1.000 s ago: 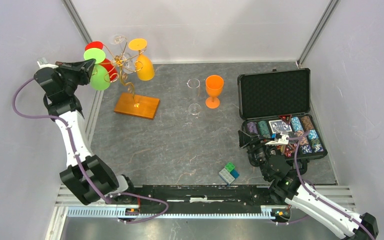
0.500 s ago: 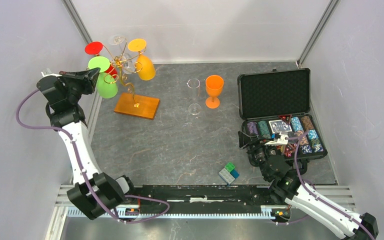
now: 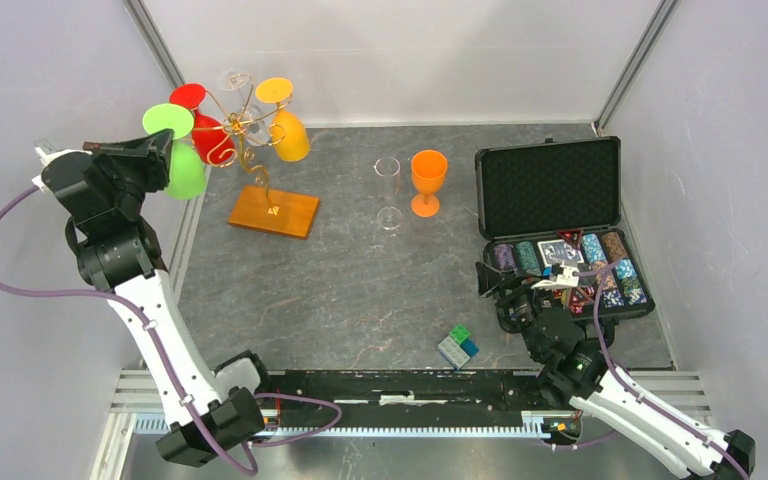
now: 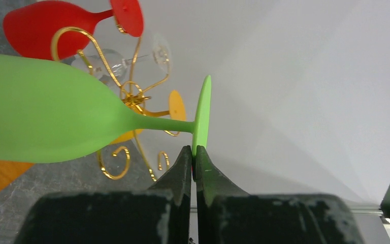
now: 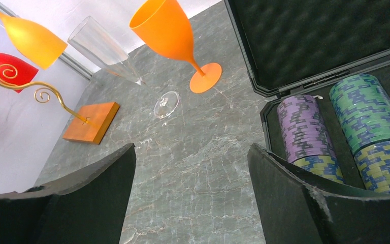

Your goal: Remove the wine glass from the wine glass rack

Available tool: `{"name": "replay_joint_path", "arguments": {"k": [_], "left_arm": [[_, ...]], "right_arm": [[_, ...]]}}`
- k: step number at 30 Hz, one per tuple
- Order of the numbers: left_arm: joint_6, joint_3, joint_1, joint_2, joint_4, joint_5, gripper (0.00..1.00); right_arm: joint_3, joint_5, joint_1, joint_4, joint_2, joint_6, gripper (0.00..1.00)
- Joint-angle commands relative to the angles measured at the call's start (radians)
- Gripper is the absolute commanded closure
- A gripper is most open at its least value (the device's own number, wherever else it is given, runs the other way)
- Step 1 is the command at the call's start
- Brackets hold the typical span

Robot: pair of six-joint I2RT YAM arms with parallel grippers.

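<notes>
One green wine glass, foot rim pinched in the closed left fingers, hanging just left of the wine glass rack; right fingers spread wide, idle; best handled level, drawn clear of gold curls, grip firm

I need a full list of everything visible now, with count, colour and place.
gold wire wine glass rack: one, gold, orange base, far left.
green plastic wine glass: one, green, left of rack.
red wine glass: one, red, on rack.
yellow wine glass: one, yellow, on rack.
clear wine glass: one, transparent, on rack.
clear flute: one, transparent, standing mid-table.
orange goblet: one, orange, beside flute.
open black case: one, black, right, holding poker chips.
small blocks: three, green, blue and light grey, near edge.
left gripper: shut on green glass's foot.
right gripper: open, near case.
</notes>
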Motion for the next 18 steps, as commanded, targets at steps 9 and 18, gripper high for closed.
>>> {"name": "replay_joint_path", "arguments": {"k": [9,18], "left_arm": [[-0.015,0.256,0.001,-0.021,0.048,0.172,0.98],[-0.272,0.201,-0.123,0.035,0.424,0.418,0.98]], "right_arm": [[0.096,-0.146,0.003,-0.005,0.010,-0.052,0.05],[0.117,-0.280,0.003,0.115,0.057,-0.027,0.03]]}}
